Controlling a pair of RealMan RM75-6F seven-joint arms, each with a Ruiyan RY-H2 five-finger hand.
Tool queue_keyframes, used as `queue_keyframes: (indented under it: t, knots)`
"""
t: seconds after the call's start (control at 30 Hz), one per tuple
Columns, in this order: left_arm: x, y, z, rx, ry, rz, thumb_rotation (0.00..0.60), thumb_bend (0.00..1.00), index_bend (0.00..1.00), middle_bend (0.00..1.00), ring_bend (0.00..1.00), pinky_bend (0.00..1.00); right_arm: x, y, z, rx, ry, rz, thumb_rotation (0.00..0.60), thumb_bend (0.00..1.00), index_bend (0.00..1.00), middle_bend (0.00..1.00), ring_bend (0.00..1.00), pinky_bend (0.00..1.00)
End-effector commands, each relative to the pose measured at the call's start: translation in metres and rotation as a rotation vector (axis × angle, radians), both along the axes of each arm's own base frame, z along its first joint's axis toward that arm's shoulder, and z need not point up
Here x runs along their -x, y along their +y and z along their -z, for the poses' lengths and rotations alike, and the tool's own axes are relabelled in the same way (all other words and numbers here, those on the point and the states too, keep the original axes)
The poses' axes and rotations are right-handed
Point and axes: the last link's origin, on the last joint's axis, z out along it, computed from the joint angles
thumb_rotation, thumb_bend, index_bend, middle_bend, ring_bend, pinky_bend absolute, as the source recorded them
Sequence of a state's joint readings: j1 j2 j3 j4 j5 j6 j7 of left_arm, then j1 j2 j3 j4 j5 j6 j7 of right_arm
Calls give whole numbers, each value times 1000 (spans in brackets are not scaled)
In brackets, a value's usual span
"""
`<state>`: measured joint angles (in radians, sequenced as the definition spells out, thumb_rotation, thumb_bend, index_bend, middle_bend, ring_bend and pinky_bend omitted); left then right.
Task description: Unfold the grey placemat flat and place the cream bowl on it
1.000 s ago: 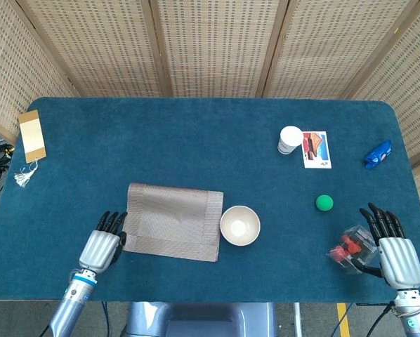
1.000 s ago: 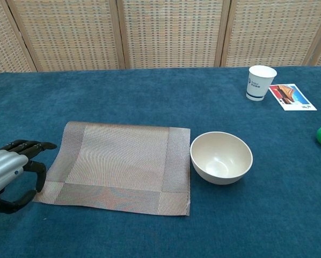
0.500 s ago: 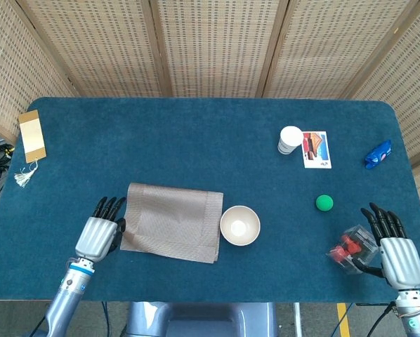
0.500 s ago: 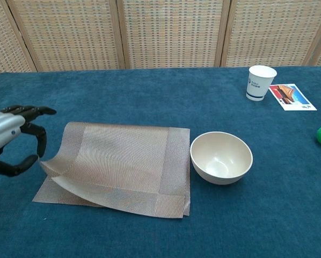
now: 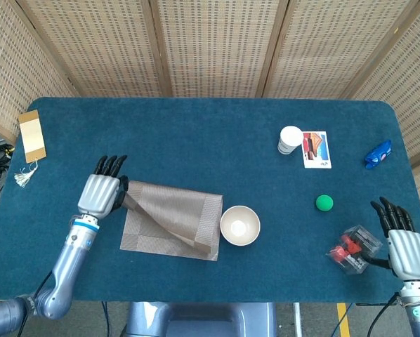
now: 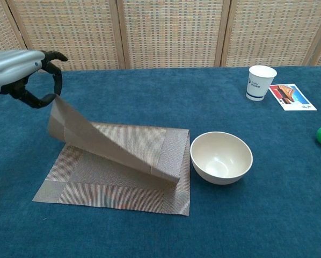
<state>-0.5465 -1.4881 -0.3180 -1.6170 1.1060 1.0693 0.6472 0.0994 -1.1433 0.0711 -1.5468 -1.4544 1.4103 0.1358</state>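
Half a second earlier the top layer of the grey placemat [image 6: 117,161] had only begun to curl up at its left edge; now the left hand [image 5: 101,193] had risen well above the worktop [image 5: 196,133] and drawn that layer up into a steep slope. Its fingers [image 6: 56,75] pinched the raised corner of the placemat, which hung tilted from the hand down to the fold on the right side. The lower layer lay flat on the blue worktop, with its left and front borders now uncovered.

The cream bowl [image 6: 221,157] stood upright just beside the placemat's right edge, in the same spot as before; whether they touched could not be told.

The right hand [image 5: 409,250] showed only in the head view, at the worktop's near right corner, slightly higher in the picture than a moment earlier. Its fingers were spread and grasped nothing, and a clear box with red parts [image 5: 353,248] lay just beside it. A green ball [image 5: 324,203], a white paper cup [image 6: 260,82] and a picture card [image 6: 290,96] sat unmoved further back.
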Motion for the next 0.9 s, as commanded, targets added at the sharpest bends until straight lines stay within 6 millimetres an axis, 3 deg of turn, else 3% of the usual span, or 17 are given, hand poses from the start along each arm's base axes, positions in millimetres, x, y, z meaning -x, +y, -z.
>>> queue_keyframes:
  t: [0.03,0.4,0.67,0.77,0.9]
  knots:
    - [-9,29,-4,-19,16,-8,600,522,541,0,0,0,3,-3,-1,7,1,12,600,62,32,0,0,0]
    - [-15,111,-3,-76,88,-79,600,521,540,0,0,0,13,-12,-1,23,36,66,600,61,32,0,0,0]
    - [-8,137,-4,-108,121,-107,600,503,508,0,0,0,14,-14,1,27,51,73,600,62,32,0,0,0]
    - [-3,145,-2,-114,129,-123,600,454,322,0,0,0,15,-14,3,21,62,77,600,61,32,0,0,0]
    - [0,149,1,-133,111,-128,600,235,26,0,0,0,16,-15,4,21,68,86,600,61,32,0,0,0]
